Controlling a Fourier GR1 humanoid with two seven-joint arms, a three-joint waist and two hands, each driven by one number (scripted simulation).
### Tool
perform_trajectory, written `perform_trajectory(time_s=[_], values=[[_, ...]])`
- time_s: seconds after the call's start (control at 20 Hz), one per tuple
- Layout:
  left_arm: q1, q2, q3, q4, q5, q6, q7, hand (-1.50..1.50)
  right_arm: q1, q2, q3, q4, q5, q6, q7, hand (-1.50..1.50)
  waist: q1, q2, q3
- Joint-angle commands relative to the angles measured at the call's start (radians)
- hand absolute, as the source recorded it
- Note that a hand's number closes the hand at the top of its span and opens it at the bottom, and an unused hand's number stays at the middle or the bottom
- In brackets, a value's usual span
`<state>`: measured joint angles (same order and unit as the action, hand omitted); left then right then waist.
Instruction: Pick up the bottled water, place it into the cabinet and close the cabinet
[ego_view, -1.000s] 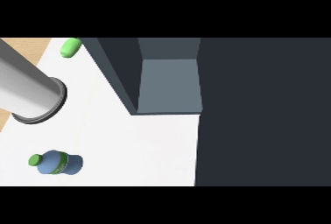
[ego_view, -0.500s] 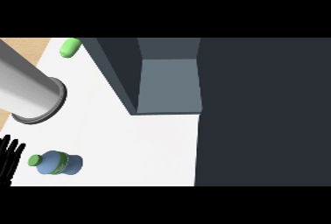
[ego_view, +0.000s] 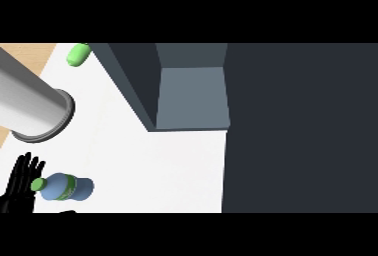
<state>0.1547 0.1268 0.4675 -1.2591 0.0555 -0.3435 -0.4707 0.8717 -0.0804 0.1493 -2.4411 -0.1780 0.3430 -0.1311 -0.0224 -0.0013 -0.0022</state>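
Note:
The bottled water (ego_view: 66, 188) stands upright on the white counter (ego_view: 155, 165) at the lower left, blue with a green cap. My left hand (ego_view: 21, 186) comes in from the lower left edge, open, its fingers straight and pointing up. It is just left of the bottle's cap and partly behind it. Whether it touches the bottle I cannot tell. The dark grey cabinet (ego_view: 190, 97) stands open at the top centre, showing a lighter grey inside. My right hand is out of view.
A large grey cylinder (ego_view: 29, 107) stands upright on the counter at the upper left. A small green object (ego_view: 77, 54) sits at the top left beside the cabinet's wall. A dark surface (ego_view: 303, 130) fills the right side.
My left hand has risen further into view from the lower left edge and now stands beside the bottle's cap. The bottle has not moved.

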Motion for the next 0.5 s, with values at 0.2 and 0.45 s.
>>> perform_trajectory(time_s=[0.2, 0.45], values=[[-0.094, 0.064, 0.002, 0.321, -0.023, -0.085, -0.177, -1.5, 0.14, -0.032, 0.009, -0.197, -0.017, 0.024, 0.018, -1.5, -0.006, -0.001, 0.0], [-0.137, 0.051, -0.047, 0.488, -0.063, -0.142, -0.294, -1.5, 0.082, -0.026, 0.005, -0.153, -0.015, 0.007, 0.03, -1.5, 0.004, 0.002, -0.001]])
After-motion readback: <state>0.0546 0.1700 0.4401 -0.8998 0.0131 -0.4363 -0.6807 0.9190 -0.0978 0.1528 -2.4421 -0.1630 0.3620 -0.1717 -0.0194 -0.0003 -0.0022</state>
